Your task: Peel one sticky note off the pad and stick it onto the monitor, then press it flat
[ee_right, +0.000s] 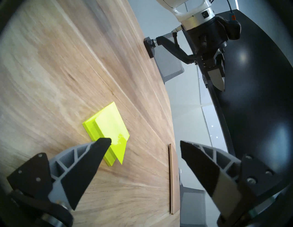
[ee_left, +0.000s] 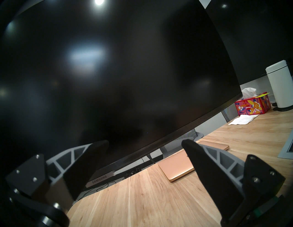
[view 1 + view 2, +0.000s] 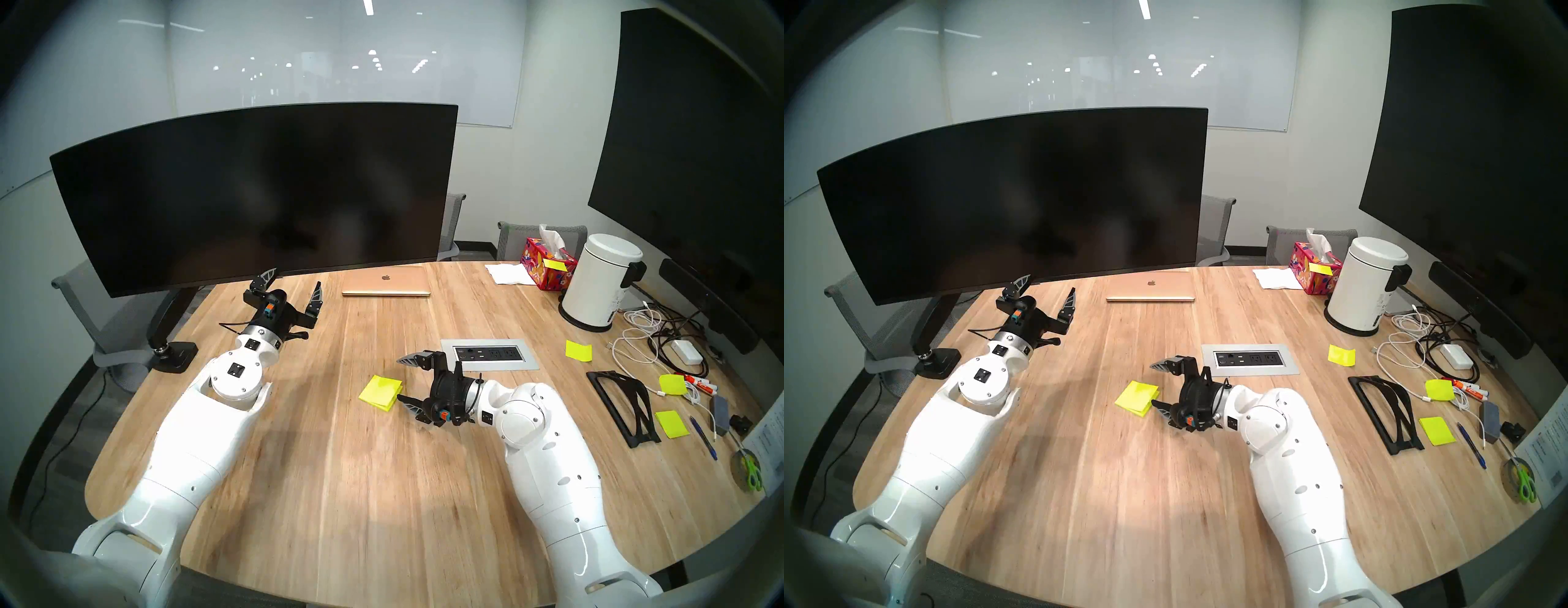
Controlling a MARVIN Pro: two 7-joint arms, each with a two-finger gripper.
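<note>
The monitor [image 2: 111,79] reads "SAMSUNG" on its lower bezel; the tissue box [image 2: 252,106] says "Kleenex". Left claw [image 3: 292,286] and right claw [image 3: 405,380] both spread, empty, the right beside the pad [image 3: 380,392].

Closed gold laptop [image 3: 386,282] far centre; tissue box [image 3: 547,265] and white bin [image 3: 600,282] far right; cables [image 3: 649,335], loose yellow notes [image 3: 578,350], pens [image 3: 702,437], scissors [image 3: 753,471] right.

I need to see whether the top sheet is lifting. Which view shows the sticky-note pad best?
The right wrist view: the pad is close, its stacked edge visible and the top sheet curling off one side. Both head views show it small and flat beside the right gripper. The left wrist view misses it.
</note>
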